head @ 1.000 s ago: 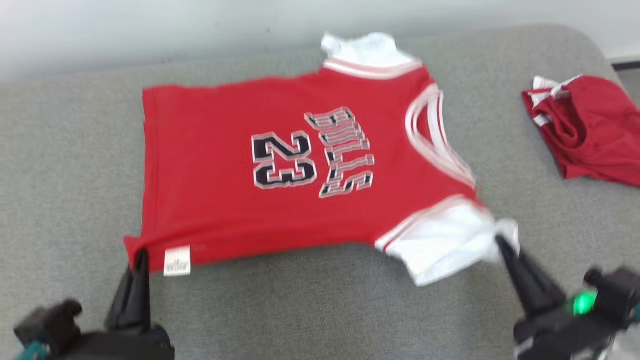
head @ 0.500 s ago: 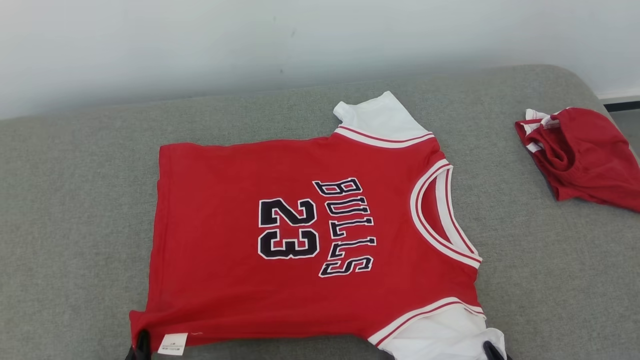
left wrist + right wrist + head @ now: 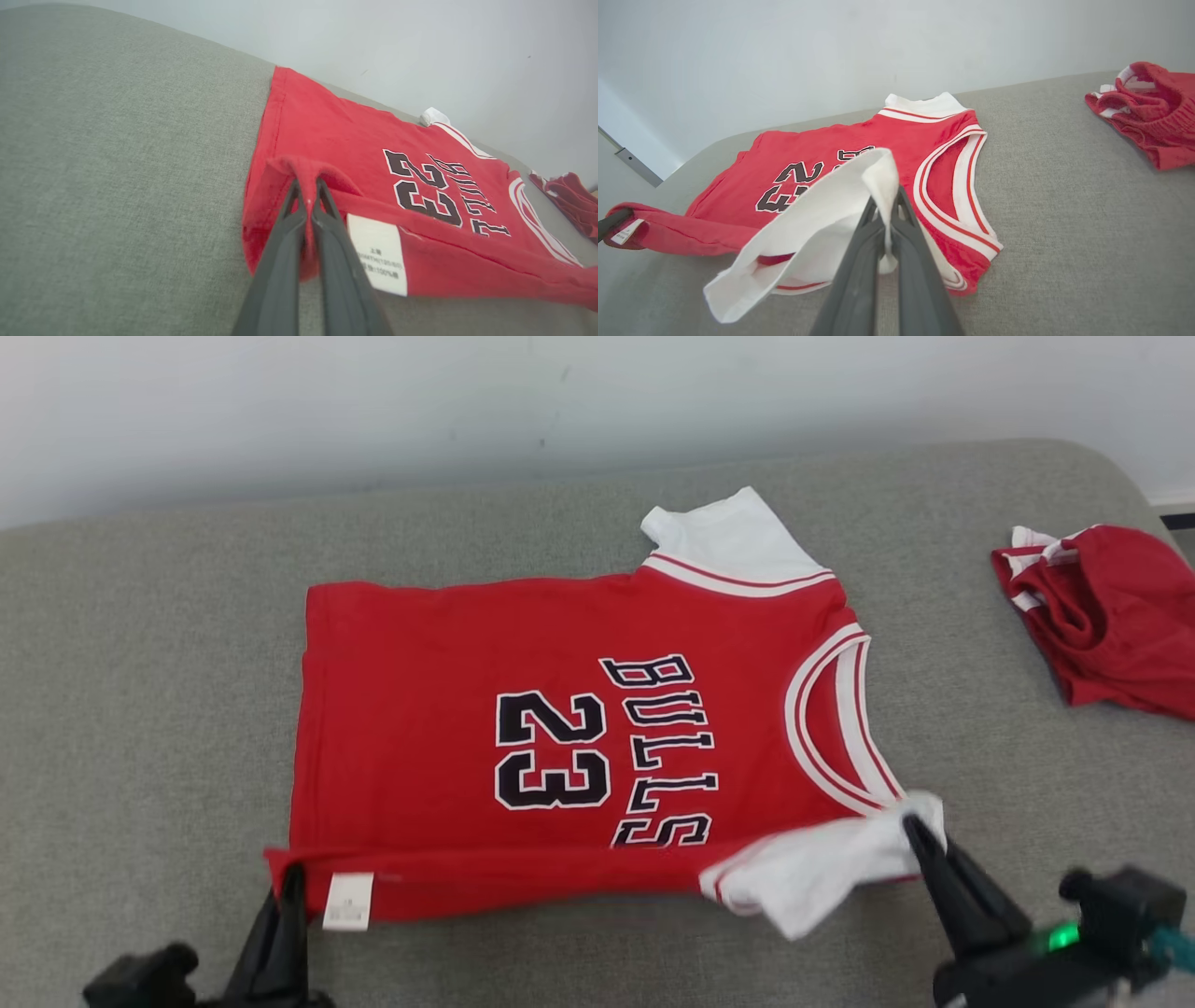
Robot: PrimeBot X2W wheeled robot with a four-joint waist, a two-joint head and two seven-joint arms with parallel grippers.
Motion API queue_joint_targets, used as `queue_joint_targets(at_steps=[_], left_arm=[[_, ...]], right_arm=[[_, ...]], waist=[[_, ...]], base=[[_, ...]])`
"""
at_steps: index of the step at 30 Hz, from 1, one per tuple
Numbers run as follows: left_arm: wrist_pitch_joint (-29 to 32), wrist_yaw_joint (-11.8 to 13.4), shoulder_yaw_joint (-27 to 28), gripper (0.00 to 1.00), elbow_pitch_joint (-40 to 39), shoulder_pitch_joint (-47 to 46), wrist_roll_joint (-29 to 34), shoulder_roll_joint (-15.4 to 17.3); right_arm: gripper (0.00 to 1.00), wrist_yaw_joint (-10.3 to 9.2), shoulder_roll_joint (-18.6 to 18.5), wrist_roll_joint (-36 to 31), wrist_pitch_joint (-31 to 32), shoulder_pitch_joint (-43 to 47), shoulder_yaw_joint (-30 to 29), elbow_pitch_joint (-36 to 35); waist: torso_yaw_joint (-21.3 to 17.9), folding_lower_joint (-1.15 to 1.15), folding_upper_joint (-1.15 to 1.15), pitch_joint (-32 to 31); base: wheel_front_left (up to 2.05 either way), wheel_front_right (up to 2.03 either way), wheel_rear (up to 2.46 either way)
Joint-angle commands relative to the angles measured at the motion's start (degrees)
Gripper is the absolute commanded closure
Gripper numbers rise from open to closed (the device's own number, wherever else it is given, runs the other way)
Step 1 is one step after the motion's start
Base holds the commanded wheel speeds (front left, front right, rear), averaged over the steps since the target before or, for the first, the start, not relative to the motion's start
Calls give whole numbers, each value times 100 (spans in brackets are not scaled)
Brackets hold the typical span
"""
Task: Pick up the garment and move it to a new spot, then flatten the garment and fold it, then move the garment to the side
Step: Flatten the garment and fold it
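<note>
1. Stretching across the whole head view, a grey cushion [image 3: 140, 728] is bearing everything.
2. The red garment [image 3: 448, 709] is lying flat at centre frame, its near edge hanging raised.
3. A second red cloth [image 3: 1111, 616] is sitting crumpled at upper right, well apart.
4. At lower right, the right gripper [image 3: 910, 826] is pinching the white sleeve [image 3: 803, 877]. At lower left, the left gripper [image 3: 295, 873] is pinching the hem beside the label [image 3: 347, 901].
5. A fold is likely beginning: both grippers should be travelling level and together, holding the crease straight.

I've got R gripper [image 3: 888, 212] pinched on jersey's [image 3: 901, 135] white sleeve [image 3: 808, 210], raised off grey cushion [image 3: 1064, 224]; 2nd red garment [image 3: 1153, 121] far right.
</note>
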Motion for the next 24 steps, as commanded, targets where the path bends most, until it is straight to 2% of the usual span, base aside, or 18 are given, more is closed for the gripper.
queue_joint_targets(at_steps=[1,9,16,17,18,19,20,24], left_arm=[[27,-3,-24,100,34,-159,41,31],[220,-126,-291,100,520,-1104,307,112],[220,-237,-410,100,1113,-1658,386,121],[234,-241,-421,100,1199,-1705,393,121],[244,-243,-429,84,1303,-1745,400,131],[231,-255,-458,9,1392,-1793,445,143],[196,-253,-494,0,1455,-1837,484,132],[75,-282,-460,0,1605,-1852,439,26]], right_arm=[[100,-16,-43,35,25,-202,39,62],[100,-16,-121,249,45,-1663,346,1081],[100,-16,-41,339,-222,-2541,689,2367],[88,-16,-17,339,-313,-2643,711,2547],[17,-16,15,336,-381,-2729,752,2725],[0,-16,48,347,-444,-2795,818,2883],[0,-16,65,352,-517,-2860,869,3008],[0,-16,2,394,-800,-2934,1043,3428]], waist=[[54,0,0,107],[194,0,0,337],[239,0,0,418],[243,0,0,425],[246,0,0,430],[252,0,0,434],[260,0,0,434],[284,0,0,401]], base=[[0,0,0],[0,0,0],[0,0,0],[0,0,0],[0,0,0],[0,0,0],[0,0,0],[0,0,0]])
